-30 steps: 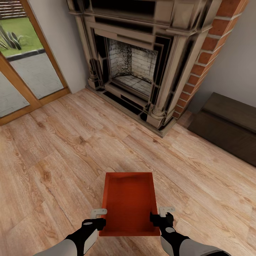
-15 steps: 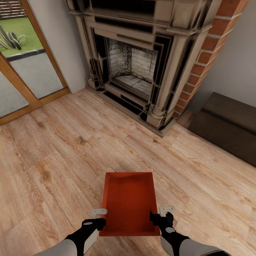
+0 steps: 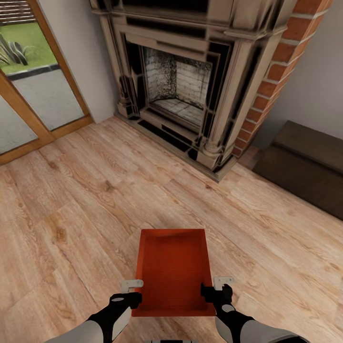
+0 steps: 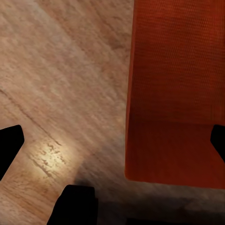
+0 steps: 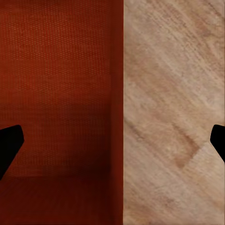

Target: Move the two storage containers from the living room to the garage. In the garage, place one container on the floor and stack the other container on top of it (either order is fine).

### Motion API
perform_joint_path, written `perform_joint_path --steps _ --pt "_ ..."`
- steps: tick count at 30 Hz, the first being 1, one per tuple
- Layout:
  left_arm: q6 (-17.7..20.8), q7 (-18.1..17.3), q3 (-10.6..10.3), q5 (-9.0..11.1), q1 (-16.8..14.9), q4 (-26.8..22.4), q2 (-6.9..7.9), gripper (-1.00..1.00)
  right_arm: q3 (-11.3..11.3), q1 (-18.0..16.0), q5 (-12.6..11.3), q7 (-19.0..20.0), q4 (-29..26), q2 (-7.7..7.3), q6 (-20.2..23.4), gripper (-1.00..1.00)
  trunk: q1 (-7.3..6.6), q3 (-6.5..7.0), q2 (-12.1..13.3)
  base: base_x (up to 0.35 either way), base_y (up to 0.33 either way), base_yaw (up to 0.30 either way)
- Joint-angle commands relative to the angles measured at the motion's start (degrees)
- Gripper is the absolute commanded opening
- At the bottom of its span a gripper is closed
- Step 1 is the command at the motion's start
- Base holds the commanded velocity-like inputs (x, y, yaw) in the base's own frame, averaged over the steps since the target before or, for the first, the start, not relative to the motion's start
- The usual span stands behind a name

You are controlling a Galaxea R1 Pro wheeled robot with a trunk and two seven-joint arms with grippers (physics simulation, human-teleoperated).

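Observation:
One orange-red open-top storage container [image 3: 174, 271] lies on the light wood planks of the living room, just ahead of me. My left gripper [image 3: 133, 292] is at its left wall near the close end. In the left wrist view my left gripper [image 4: 112, 143] is open, and its dark fingertips [image 4: 9, 146] straddle the storage container's [image 4: 176, 93] wall. My right gripper [image 3: 217, 290] is at the opposite wall. The right wrist view shows my right gripper [image 5: 112, 140] open too, one tip over the storage container's [image 5: 61, 93] inside, the other over the planks. The garage is out of view.
A red brick fireplace [image 3: 181, 90] with a stone surround stands ahead. A long low dark cabinet [image 3: 305, 164] sits at the right wall. A wood-framed glass door [image 3: 33, 90] fills the left. Bare wood-plank floor [image 3: 95, 200] lies between me and them.
The whole picture has shifted slightly, with the fireplace a little higher in view. Both grippers stay open at the container's side walls.

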Motion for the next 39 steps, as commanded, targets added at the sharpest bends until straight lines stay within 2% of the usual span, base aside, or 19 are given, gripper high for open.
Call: perform_joint_path --steps 1,17,39 --pt "0.28 0.31 -0.50 0.52 0.00 -0.12 0.01 1.00 0.49 -0.04 -0.51 -0.14 0.08 0.02 -0.21 1.00 0.22 -0.22 -0.43 0.000 0.000 0.000" --pt "0.28 0.31 -0.50 0.52 0.00 -0.12 0.01 1.00 0.49 -0.04 -0.51 -0.14 0.08 0.02 -0.24 1.00 3.73 -3.09 -6.85 0.000 0.000 0.000" --pt "0.28 0.31 -0.50 0.52 0.00 -0.12 0.01 1.00 0.50 -0.04 -0.51 -0.14 0.08 0.02 -0.19 1.00 3.95 -3.27 -7.25 0.000 0.000 0.000"
